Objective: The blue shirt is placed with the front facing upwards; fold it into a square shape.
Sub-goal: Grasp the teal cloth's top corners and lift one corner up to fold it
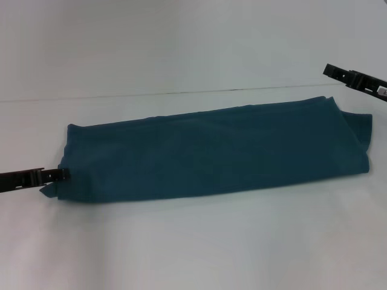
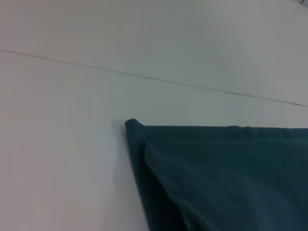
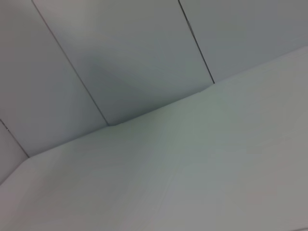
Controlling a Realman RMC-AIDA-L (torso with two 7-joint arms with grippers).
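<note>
Your blue shirt (image 1: 211,154) lies mid-frame on the surface (image 1: 193,241), folded into a long band. Left end effector (image 1: 60,174) pinches its lower-left corner; right end effector (image 1: 354,77) hovers upper right, grip unclear. The cloth is soft and limp, so grab corners.

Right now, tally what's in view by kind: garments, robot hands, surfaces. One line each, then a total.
Garments: 1, the blue shirt, folded into a long band across the table.
Robot hands: 2, the left hand at the shirt's left end, the right hand raised off the cloth beyond its right end.
Surfaces: 1, the white table.
Total: 4
</note>
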